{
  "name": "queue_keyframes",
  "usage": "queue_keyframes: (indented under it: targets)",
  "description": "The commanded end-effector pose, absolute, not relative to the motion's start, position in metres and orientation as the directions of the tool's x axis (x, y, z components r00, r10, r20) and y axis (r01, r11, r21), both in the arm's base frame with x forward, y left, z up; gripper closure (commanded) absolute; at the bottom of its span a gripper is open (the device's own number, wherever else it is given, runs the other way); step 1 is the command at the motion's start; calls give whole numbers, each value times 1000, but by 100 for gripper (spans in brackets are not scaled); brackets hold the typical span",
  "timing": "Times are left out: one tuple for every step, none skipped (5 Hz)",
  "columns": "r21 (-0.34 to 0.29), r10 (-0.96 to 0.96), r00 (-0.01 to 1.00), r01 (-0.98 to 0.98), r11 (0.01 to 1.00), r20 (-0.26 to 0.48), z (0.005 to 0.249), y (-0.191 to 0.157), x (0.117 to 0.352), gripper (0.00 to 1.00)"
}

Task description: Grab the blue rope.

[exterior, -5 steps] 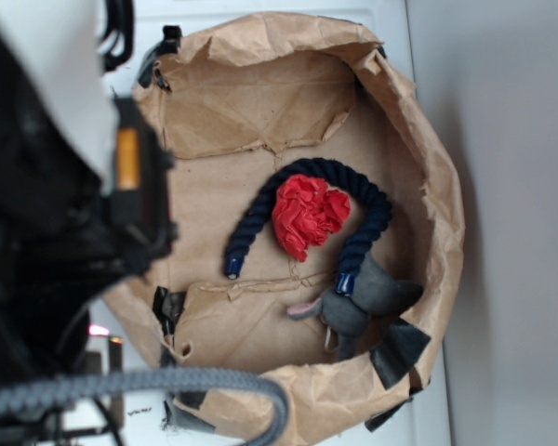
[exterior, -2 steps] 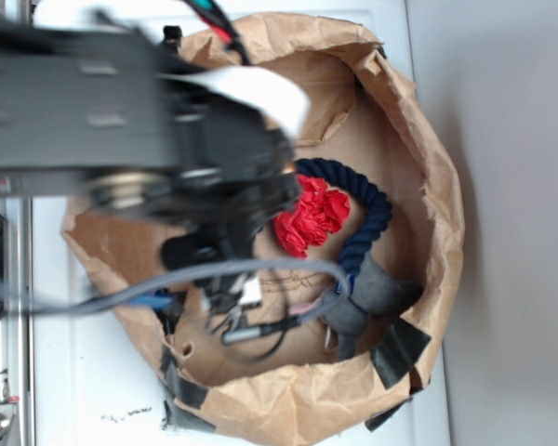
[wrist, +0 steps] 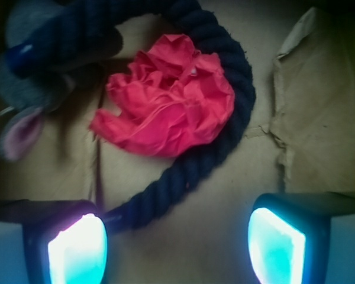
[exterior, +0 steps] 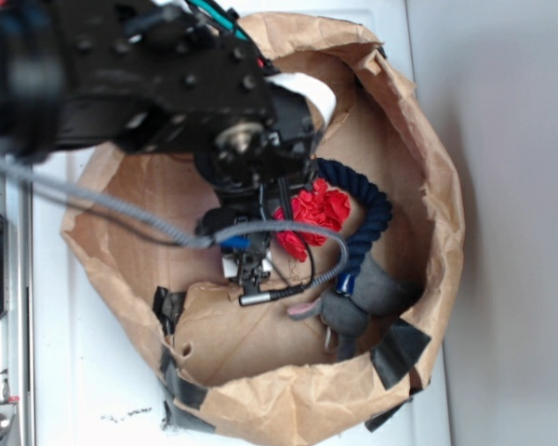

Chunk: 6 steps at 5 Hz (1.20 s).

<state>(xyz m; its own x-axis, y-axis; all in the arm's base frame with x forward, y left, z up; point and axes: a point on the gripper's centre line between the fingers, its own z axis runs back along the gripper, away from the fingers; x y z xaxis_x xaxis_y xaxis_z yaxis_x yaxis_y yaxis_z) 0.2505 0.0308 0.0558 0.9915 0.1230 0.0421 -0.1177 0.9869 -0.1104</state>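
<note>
Jaws wide apart over the blue rope (wrist: 225, 127), nothing held; rope arched around the red cloth ball (wrist: 165, 103).

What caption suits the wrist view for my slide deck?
Open gripper poised over the blue rope, which arcs around a red cloth ball beside a grey plush toy.

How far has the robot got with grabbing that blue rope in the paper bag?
Done: the arm is over the paper bag, with the gripper above the blue rope. In hand: nothing; the wrist view shows the jaws open, with bare paper between the fingers and one rope limb running toward the left one. Left: lower, close on the rope, lift. The rope lies curved around the red cloth ball, one end against the grey plush toy.
</note>
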Motion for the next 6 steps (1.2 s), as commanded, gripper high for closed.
queue_keyframes:
  targets:
    - [-121,126,988,-115,986,87,50,25,263,0]
    - [-130,239,967,-226,965,89,53,21,255,0]
    - [-51,380,917,-377,925,123,52,13,253,0]
    - [-55,439,896,-436,898,71,54,10,251,0]
    - [-55,439,896,-436,898,71,54,10,251,0]
    - [-55,439,896,-436,898,71,54,10,251,0]
